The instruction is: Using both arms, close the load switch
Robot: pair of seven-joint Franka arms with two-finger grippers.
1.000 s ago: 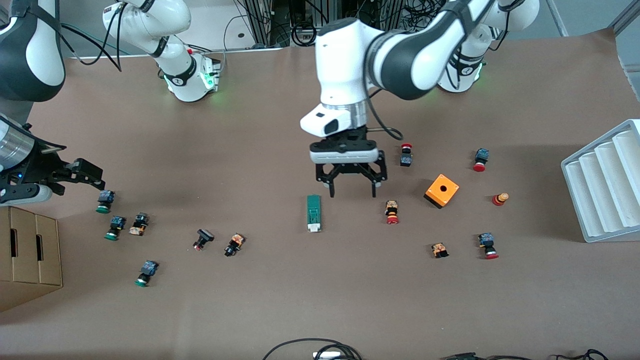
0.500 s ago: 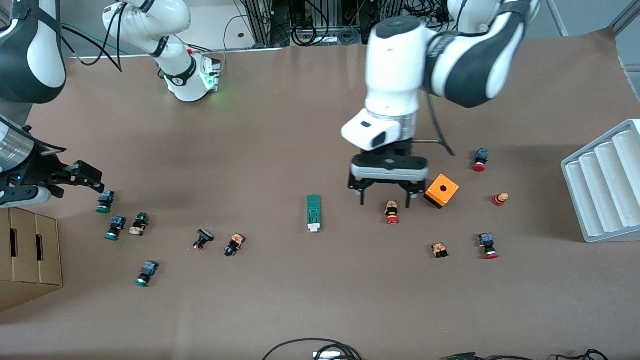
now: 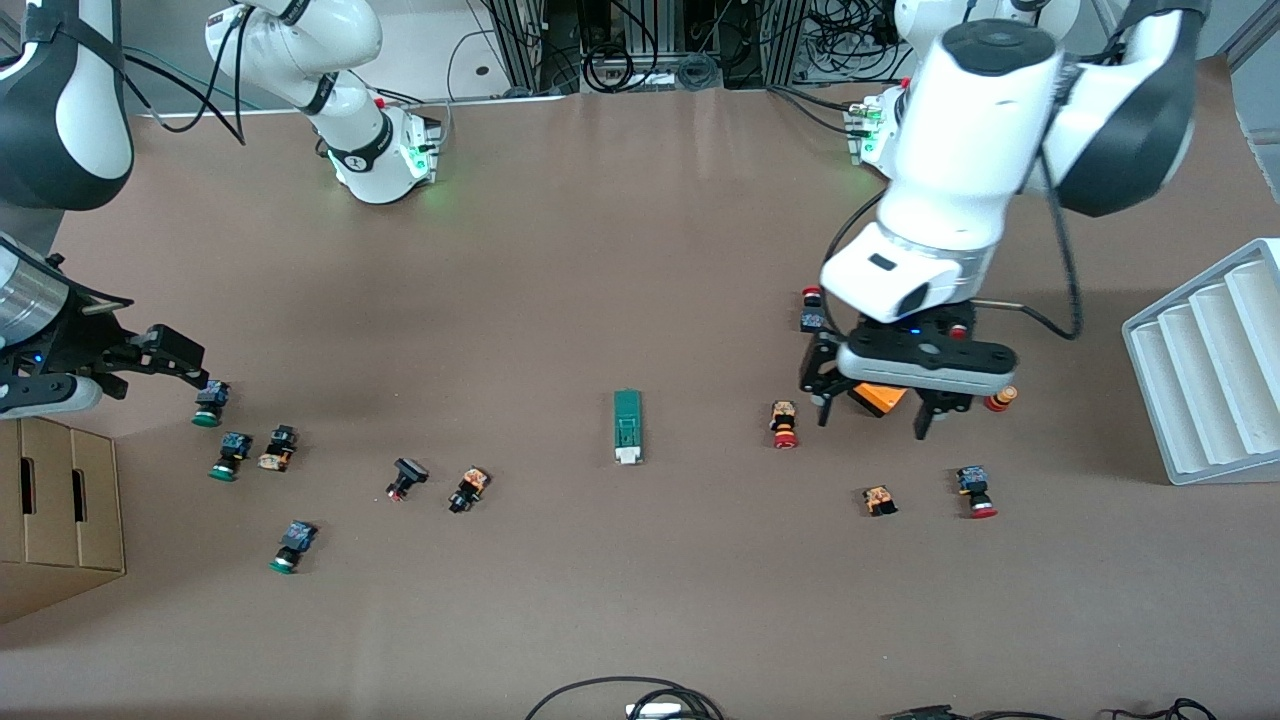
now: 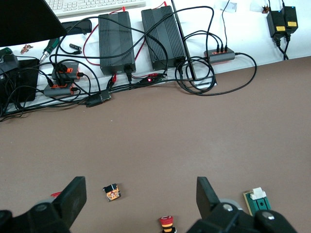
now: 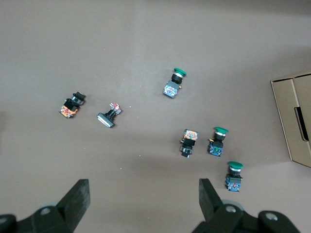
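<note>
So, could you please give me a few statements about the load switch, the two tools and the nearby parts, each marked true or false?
1. The load switch lies on the table with no tool touching it. True.
2. The left tool is shut on a red button. False: it is open, empty, over the orange box.
3. The right tool is open, at the right arm's end of the table, beside a green-capped button. True.
4. The switch's white end points toward the robots' bases. False: it points toward the front camera.
5. The grey rack holds the load switch. False: the switch lies on the table, mid-table.
</note>
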